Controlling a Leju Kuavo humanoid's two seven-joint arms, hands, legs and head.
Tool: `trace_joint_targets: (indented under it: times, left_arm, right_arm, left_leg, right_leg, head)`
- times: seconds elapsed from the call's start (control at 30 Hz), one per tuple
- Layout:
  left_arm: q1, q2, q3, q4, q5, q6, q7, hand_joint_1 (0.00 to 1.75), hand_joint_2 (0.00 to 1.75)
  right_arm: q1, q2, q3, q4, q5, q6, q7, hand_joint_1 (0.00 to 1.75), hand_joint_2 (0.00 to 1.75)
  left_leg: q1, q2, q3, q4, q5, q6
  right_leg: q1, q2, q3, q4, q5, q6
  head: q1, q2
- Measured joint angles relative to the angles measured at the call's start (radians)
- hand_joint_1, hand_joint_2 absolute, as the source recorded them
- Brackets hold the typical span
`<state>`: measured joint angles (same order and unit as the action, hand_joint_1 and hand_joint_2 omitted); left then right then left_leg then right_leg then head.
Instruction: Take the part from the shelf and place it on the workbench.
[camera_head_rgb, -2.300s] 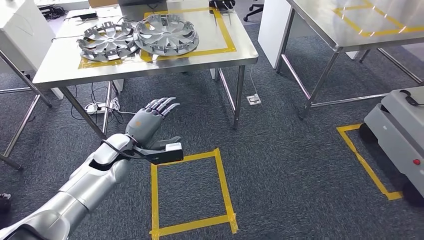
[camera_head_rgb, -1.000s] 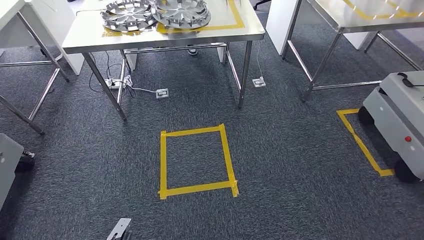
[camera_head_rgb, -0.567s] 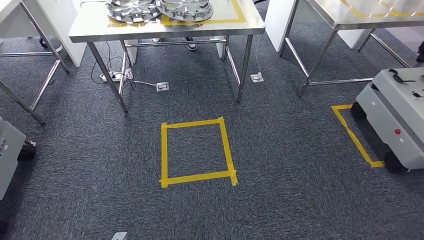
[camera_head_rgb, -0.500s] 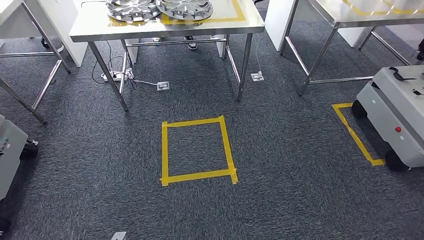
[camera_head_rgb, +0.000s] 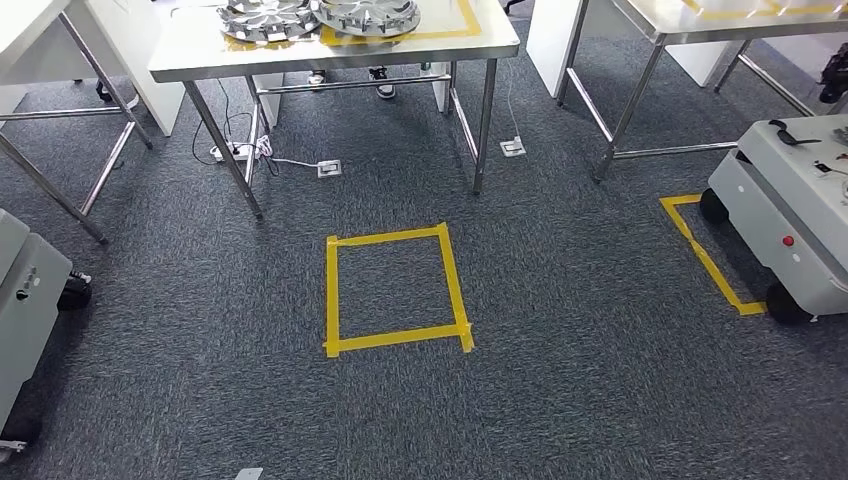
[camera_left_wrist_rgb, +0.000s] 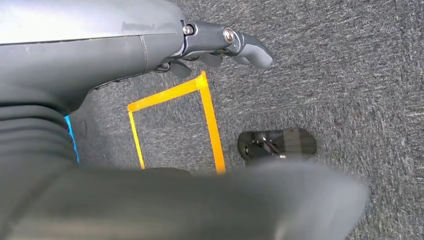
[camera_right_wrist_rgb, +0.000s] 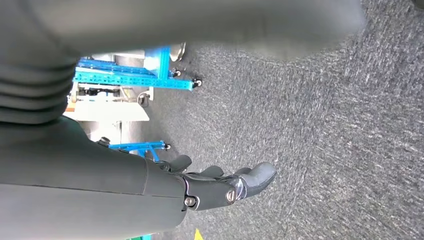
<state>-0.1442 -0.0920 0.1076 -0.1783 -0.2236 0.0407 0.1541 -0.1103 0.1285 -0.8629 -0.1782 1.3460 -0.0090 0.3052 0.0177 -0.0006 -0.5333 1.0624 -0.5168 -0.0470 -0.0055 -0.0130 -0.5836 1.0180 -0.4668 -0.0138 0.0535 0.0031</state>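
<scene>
Both hands hung empty over grey carpet: the left hand (camera_left_wrist_rgb: 220, 42) and the right hand (camera_right_wrist_rgb: 220, 187) each had fingers loosely extended, gripping nothing. The parts, two round silver slotted wheel covers (camera_head_rgb: 318, 14), lay side by side, touching or overlapping, on the steel workbench (camera_head_rgb: 300, 50) far ahead. Judging by their look, they were light, stiff and somewhat slippery, best taken by the rim. A yellow tape square (camera_head_rgb: 395, 290) marked the floor between robot and bench; grey wheeled carts (camera_head_rgb: 790, 210) stood well off to either side, another steel table (camera_head_rgb: 690, 20) beyond.
</scene>
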Motion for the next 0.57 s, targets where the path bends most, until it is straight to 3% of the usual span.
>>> trace_joint_targets:
  times: [0.07, 0.17, 0.2, 0.27, 0.43, 0.57]
  left_arm:
    - [0.001, -0.004, 0.000, 0.000, -0.001, 0.000, -0.003, 0.00, 1.75]
    - [0.004, -0.008, 0.000, 0.001, -0.003, 0.002, 0.006, 0.00, 1.75]
    - [0.003, -0.008, 0.000, 0.001, -0.006, 0.005, 0.013, 0.00, 1.75]
    - [0.002, -0.010, 0.000, 0.001, -0.011, 0.012, 0.029, 0.00, 1.75]
    - [0.000, -0.012, 0.000, 0.001, -0.016, 0.016, 0.043, 0.00, 1.75]
    - [-0.001, -0.012, 0.000, 0.001, -0.016, 0.018, 0.045, 0.00, 1.75]
  right_arm:
    - [0.000, 0.000, 0.000, 0.000, 0.005, -0.001, 0.000, 0.00, 1.75]
    - [0.001, 0.000, 0.000, 0.000, 0.007, -0.009, -0.005, 0.00, 1.75]
    - [0.000, 0.001, 0.000, 0.000, 0.006, -0.013, -0.008, 0.00, 1.75]
    - [-0.001, 0.001, 0.000, 0.000, 0.005, -0.019, -0.013, 0.00, 1.75]
    - [0.000, 0.001, 0.000, 0.000, 0.003, -0.027, -0.015, 0.00, 1.75]
    - [0.000, 0.001, 0.000, 0.000, 0.003, -0.033, -0.015, 0.00, 1.75]
  left_leg:
    - [-0.002, -0.002, 0.013, -0.031, -0.012, 0.013]
    - [-0.003, 0.000, 0.005, -0.035, -0.007, 0.027]
    - [-0.004, 0.000, 0.001, -0.035, -0.005, 0.031]
    - [-0.006, 0.001, -0.002, -0.034, 0.000, 0.037]
    - [-0.008, 0.004, -0.010, -0.033, 0.005, 0.044]
    - [-0.009, 0.004, -0.012, -0.033, 0.007, 0.044]
  right_leg:
    - [0.003, 0.000, -0.008, 0.008, 0.001, 0.004]
    - [0.005, 0.001, -0.010, 0.004, 0.003, -0.023]
    - [0.005, 0.001, -0.010, 0.002, 0.008, -0.027]
    - [0.004, 0.001, -0.010, -0.005, 0.017, -0.019]
    - [0.002, 0.003, -0.013, -0.013, 0.036, 0.016]
    - [0.001, 0.005, -0.016, -0.013, 0.038, 0.022]
  head:
    - [-0.001, 0.000]
    - [0.000, 0.000]
    - [0.000, 0.000]
    - [0.000, 0.000]
    - [0.000, 0.000]
    - [0.000, 0.000]
